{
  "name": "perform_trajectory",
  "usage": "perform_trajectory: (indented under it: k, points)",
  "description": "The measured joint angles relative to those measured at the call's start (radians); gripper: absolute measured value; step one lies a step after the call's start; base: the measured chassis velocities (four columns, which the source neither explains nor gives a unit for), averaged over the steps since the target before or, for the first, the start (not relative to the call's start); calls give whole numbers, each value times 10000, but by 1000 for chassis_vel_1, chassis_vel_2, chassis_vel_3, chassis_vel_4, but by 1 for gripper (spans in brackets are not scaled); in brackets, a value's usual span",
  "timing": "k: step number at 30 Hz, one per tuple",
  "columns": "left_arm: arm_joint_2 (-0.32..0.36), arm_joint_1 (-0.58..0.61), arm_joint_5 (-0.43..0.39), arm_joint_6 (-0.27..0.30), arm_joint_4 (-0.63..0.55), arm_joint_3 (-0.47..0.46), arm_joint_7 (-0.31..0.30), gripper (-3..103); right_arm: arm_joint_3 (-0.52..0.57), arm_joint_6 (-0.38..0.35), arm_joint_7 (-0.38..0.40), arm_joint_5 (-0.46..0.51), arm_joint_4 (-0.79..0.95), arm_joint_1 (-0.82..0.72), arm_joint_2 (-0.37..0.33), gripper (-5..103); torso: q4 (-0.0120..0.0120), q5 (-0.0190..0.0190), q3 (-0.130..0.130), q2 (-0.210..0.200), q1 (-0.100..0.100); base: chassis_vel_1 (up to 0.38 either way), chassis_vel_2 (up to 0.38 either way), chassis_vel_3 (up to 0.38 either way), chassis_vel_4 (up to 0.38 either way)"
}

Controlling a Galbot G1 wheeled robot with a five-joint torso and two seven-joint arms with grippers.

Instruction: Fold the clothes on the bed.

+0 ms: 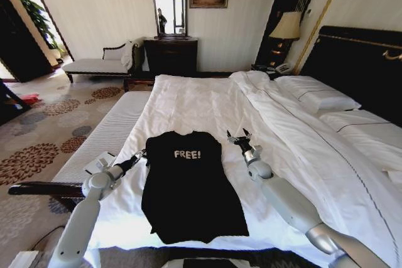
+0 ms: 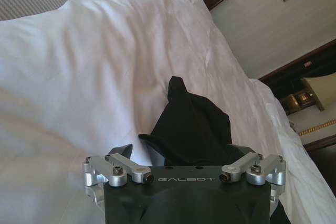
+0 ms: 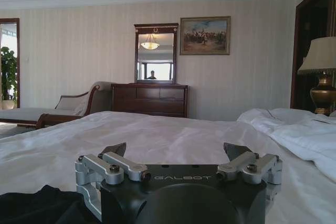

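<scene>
Head view: the left claw [image 1: 142,154] rests at the left sleeve of the black T-shirt [image 1: 191,186], which lies flat, "FREE!" lettering up, on the white bed [image 1: 207,101] near its foot edge. In the left wrist view its fingers stand apart with black cloth bunched between them, not clamped. Across the shirt, the right claw [image 1: 238,136] hovers spread just beside the right shoulder, holding nothing. The risk is uneven pickup: either claw could pinch the white sheet along with the thin cotton, or catch only one layer, dragging the shirt askew and spoiling the fold.
</scene>
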Motion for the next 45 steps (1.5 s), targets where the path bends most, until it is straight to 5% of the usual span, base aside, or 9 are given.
perform_trajectory:
  k: [9, 13, 18, 25, 27, 32, 45]
  points:
    - [-396, -238, 309, -199, 275, 208, 136, 90, -66, -2, -3, -34, -25, 12, 25, 100, -2, 0, 1, -1, 0, 0, 0, 0, 0]
    - [-583, -265, 441, -240, 431, 239, 224, 68, -54, -2, -3, -61, -22, -57, 2, 100, -2, 1, 1, 0, 0, 0, 0, 0, 0]
    - [-654, -287, 508, -288, 552, 241, 296, 59, -33, -2, 4, -76, -4, -92, -19, 100, -2, 0, 0, 0, 0, 0, 0, 0, 0]
    - [-598, -267, 552, -565, 593, 171, 459, 27, -30, -3, 51, -96, 55, -117, -21, 100, -2, 0, 0, 0, 0, 0, 0, 0, 0]
    - [-569, -255, 553, -611, 587, 154, 487, 27, -31, -2, 57, -108, 58, -131, -11, 100, -1, 0, 1, 0, 0, 0, 0, 0, 0]
    - [-430, -161, 554, -731, 427, 50, 567, 2, -31, -3, 91, -173, 72, -208, 54, 100, -2, -1, 1, 0, 0, 0, 0, 0, 0]
    - [487, 297, 511, -855, -142, -742, 614, 0, 87, -2, 129, -174, 163, -224, 28, 100, -1, 0, 0, 0, 0, 0, 0, 0, 0]
